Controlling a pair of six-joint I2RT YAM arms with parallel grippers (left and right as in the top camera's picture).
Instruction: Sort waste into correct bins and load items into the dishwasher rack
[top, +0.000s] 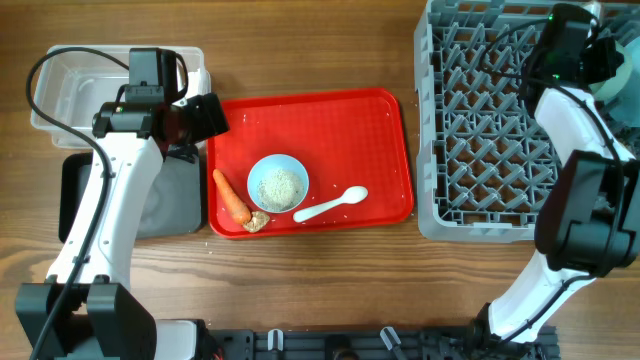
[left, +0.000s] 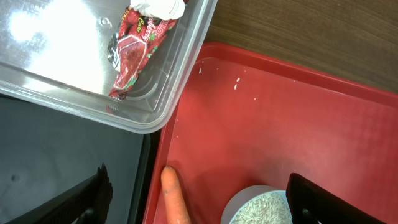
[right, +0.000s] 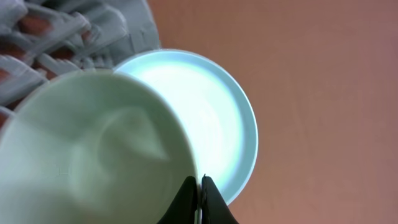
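Observation:
My left gripper (top: 205, 115) is open and empty, hovering over the red tray's left edge, above the tip of the orange carrot (left: 174, 199) (top: 231, 196). The red-and-white wrapper (left: 140, 43) lies in the clear tub (top: 70, 80). The black tray (top: 170, 200) sits just below the tub. A blue-green bowl of rice grains (top: 278, 183), a beige lump (top: 258, 221) and the white spoon (top: 332, 205) lie on the red tray. My right gripper (right: 199, 183) is shut on the rim of a pale bowl (right: 87, 155), above the pale blue plate (right: 217, 124), over the grey rack (top: 500, 120). The yellow cup is out of view.
The flat red serving tray (top: 380, 130) lies between the bins and the rack. A few loose rice grains dot its surface (left: 236, 84). The right arm's body stretches over the rack's right side (top: 585, 200). Bare wood table lies in front of the tray.

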